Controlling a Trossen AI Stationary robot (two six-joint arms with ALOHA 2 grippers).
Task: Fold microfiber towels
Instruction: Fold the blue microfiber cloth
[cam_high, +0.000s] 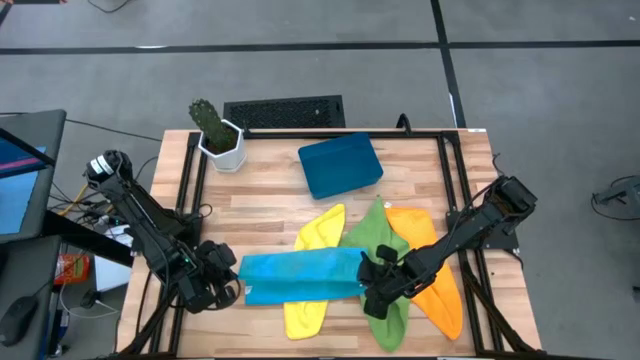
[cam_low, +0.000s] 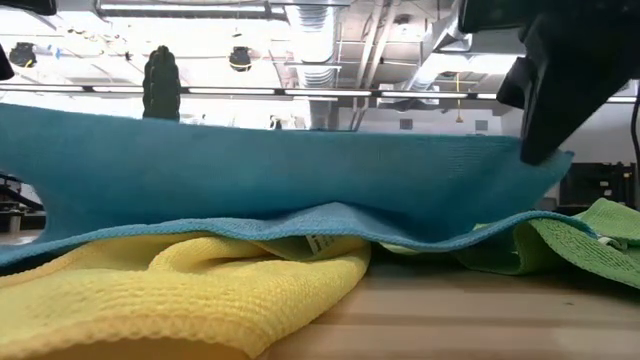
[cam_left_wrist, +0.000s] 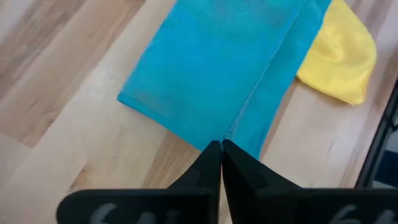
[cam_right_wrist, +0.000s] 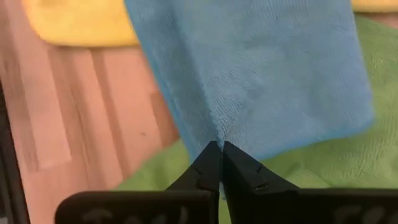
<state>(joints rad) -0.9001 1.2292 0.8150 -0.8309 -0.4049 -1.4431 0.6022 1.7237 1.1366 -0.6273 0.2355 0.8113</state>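
The light blue towel (cam_high: 300, 274) stretches folded between both pairs of pinching jaws, lying over the crumpled yellow (cam_high: 318, 232) and green (cam_high: 378, 236) towels

Blue towel (cam_high: 300, 275), yellow towel (cam_high: 308, 312)

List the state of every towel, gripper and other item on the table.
Light blue towel: folded into a strip, pinched at both ends.
Yellow towel: crumpled, under the blue.
Green towel: crumpled.
Orange towel: unfolded.
Left gripper: shut on the blue towel.
Right gripper: shut on it too.
Tray: bare.
Cactus pot: upright.
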